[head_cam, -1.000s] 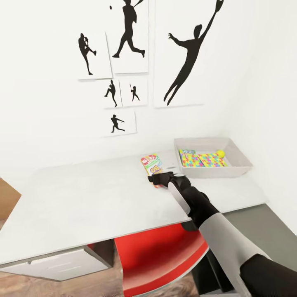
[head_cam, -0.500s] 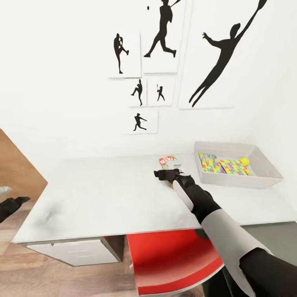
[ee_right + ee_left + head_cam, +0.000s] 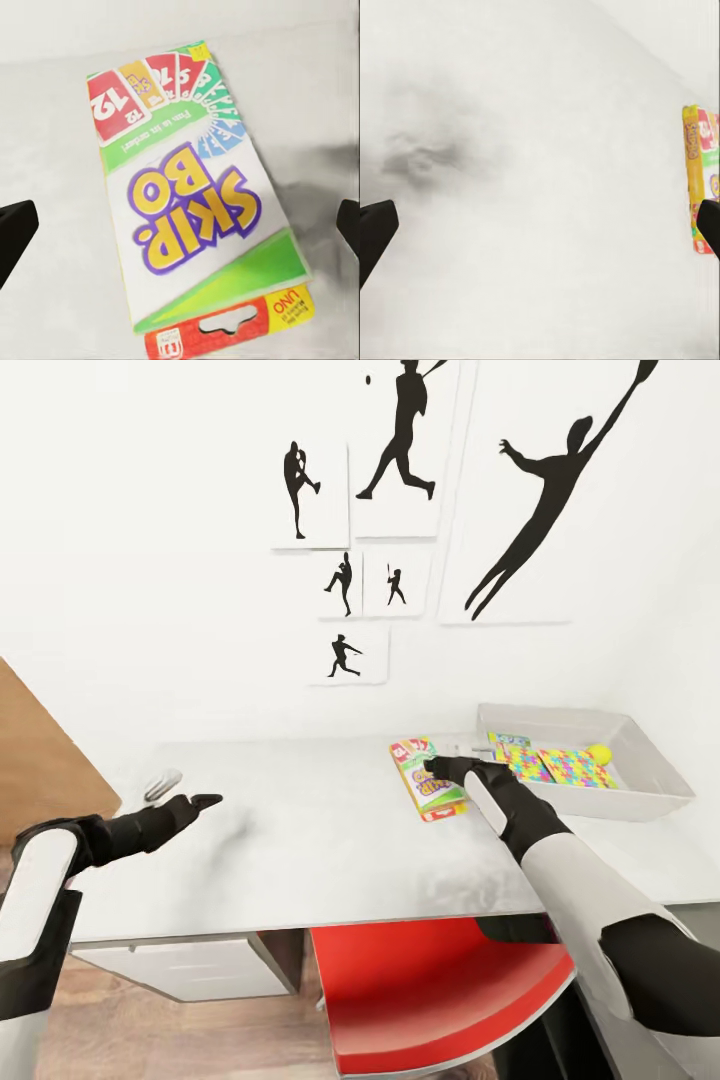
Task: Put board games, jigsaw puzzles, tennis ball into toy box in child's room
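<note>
The "SKIP BO" board game (image 3: 432,796) lies flat on the table (image 3: 300,840), just left of the toy box (image 3: 655,792). My right gripper (image 3: 441,766) hovers over the box's far right part; the right wrist view has the board game (image 3: 187,202) between widely spread fingertips, so the right gripper (image 3: 180,225) is open and empty. Two jigsaw puzzles (image 3: 520,760) (image 3: 573,768) and the tennis ball (image 3: 598,753) lie inside the toy box. Above the table's left part, my left gripper (image 3: 188,796) is open and empty. The left wrist view shows the left gripper (image 3: 540,229) over bare tabletop, with the board game (image 3: 701,176) far off.
A red chair (image 3: 430,990) is tucked under the table's front edge. White drawers (image 3: 180,965) sit under the left end, and a lower dark grey section (image 3: 700,920) lies at the right. A brown panel (image 3: 40,760) stands at the left; silhouette posters (image 3: 400,450) hang on the wall.
My left arm has come up over the table's left part. The right gripper has shifted right along the board game, uncovering most of it. The camera has panned slightly.
</note>
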Controlling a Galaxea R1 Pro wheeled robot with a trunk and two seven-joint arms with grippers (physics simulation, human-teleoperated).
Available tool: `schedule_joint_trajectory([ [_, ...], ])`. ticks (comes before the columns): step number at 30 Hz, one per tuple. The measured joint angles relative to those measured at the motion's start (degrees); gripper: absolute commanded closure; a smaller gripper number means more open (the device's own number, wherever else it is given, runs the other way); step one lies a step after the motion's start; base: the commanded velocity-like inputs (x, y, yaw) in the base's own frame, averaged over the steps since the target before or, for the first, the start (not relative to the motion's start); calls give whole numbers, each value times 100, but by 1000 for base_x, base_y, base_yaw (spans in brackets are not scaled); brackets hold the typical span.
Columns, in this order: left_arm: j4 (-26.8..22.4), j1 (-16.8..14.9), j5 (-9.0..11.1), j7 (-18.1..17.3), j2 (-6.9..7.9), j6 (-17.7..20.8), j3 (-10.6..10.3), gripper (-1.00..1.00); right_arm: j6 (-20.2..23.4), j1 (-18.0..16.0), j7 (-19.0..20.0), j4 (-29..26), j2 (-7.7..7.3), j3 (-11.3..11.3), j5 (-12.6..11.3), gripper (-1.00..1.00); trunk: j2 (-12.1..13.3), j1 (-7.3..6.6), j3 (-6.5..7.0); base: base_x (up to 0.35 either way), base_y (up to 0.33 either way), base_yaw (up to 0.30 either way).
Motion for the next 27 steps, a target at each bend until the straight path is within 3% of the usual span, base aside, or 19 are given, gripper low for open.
schedule_joint_trajectory([
  [4,1,105,22,-64,-445,-26,-77,-100,-90,-130,-2,496,2,-183,-3,-100,-1,0,0,0,0,0],
  [6,6,202,40,-74,-521,-32,-75,-100,-178,-155,-3,615,10,-215,-10,-100,-1,-1,0,0,0,0],
  [14,5,415,74,-120,-585,-33,188,-100,-287,-167,2,754,25,-239,-37,-100,-2,-3,0,81,0,0],
  [20,9,458,76,-130,-558,-35,240,-100,-360,-100,52,465,123,-173,-10,-100,-2,-3,0,265,0,0],
  [27,10,473,79,-127,-532,-9,253,-100,-269,-104,-6,378,170,-175,8,-100,-1,-1,0,44,0,0],
])
